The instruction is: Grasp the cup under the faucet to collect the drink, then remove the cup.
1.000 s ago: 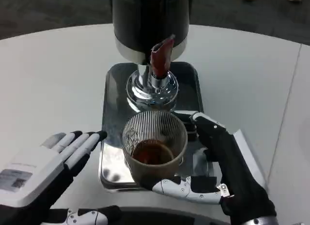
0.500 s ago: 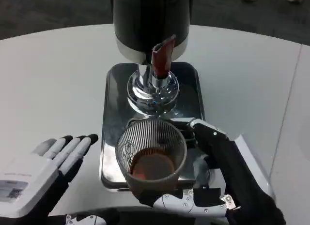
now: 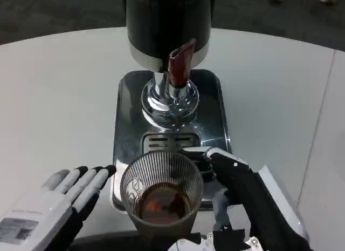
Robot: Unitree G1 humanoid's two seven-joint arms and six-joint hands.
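A ribbed clear cup (image 3: 160,194) holding brown drink is at the near edge of the steel drip tray (image 3: 129,110), well in front of the faucet (image 3: 178,65) with its red lever. My right hand (image 3: 242,202) grips the cup from its right side, fingers wrapped round its far and near walls. My left hand (image 3: 51,208) hovers above the table to the cup's left, fingers apart, holding nothing and not touching the cup.
The black drink dispenser (image 3: 167,24) stands at the back of the tray on a chrome base (image 3: 168,102). A slotted grate (image 3: 170,141) lies bare between the base and the cup. White table (image 3: 59,94) spreads to both sides.
My right hand has pulled the cup toward me, from under the faucet to the tray's near edge, uncovering the grate. The left hand drew back a little, then edged right again.
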